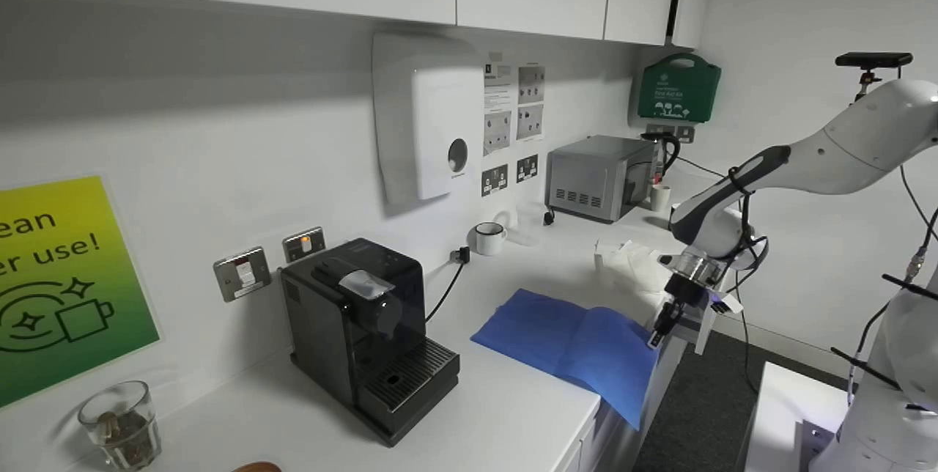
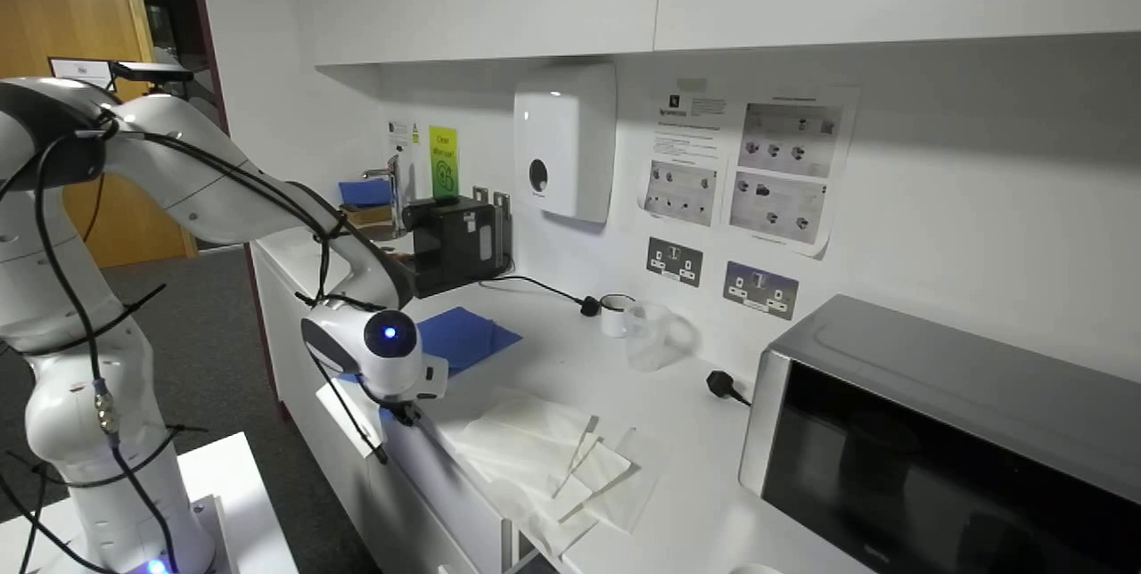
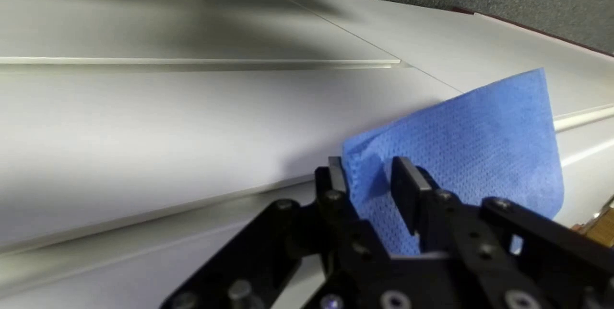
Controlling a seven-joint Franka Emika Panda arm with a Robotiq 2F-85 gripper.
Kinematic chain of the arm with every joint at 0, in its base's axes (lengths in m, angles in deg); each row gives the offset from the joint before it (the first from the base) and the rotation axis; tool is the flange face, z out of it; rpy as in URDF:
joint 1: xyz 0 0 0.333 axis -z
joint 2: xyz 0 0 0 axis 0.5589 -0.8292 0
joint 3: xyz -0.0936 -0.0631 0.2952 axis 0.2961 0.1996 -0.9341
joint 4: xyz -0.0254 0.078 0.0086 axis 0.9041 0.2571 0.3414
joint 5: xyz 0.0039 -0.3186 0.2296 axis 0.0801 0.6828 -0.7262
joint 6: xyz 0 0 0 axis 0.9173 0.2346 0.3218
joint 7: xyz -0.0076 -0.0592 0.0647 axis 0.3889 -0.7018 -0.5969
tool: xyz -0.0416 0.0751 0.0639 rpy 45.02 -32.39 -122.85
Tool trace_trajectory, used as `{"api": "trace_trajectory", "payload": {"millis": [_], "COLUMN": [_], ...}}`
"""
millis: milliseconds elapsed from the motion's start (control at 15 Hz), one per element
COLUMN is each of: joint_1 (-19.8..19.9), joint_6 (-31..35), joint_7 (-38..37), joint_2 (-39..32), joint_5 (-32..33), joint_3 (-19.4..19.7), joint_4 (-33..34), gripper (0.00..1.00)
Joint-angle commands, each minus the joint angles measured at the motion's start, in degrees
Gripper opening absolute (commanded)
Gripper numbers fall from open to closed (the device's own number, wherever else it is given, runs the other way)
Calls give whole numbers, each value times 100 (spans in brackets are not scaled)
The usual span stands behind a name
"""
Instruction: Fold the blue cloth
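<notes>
Cloth (image 1: 568,347), blue and creased, partly overhangs the counter (image 1: 506,402)

The arm (image 1: 843,149) slants downward, its gripper (image 3: 369,171) parted.

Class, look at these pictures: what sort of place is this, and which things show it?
Probably a shared workplace kitchenette, judging by the black coffee machine, the microwave and the wall-mounted green first aid kit.

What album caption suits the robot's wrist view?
Open black gripper at the edge of a blue cloth, with white cabinet fronts behind.
</notes>
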Motion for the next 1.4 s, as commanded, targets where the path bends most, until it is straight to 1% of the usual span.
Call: {"api": "trace_trajectory", "payload": {"millis": [0,67,400,667,1067,1333], "joint_1": [195,216,324,348,249,118], "joint_6": [-6,-17,-181,-449,-1216,-1849], "joint_7": [267,109,-786,-1632,-2951,-3699], "joint_2": [22,115,494,861,1532,1775], "joint_5": [11,106,590,1191,2189,2559], "joint_3": [-183,-215,-343,-406,-459,-473], "joint_4": [31,-11,-113,-108,85,357], "gripper": [2,0,0,0,0,0]}}
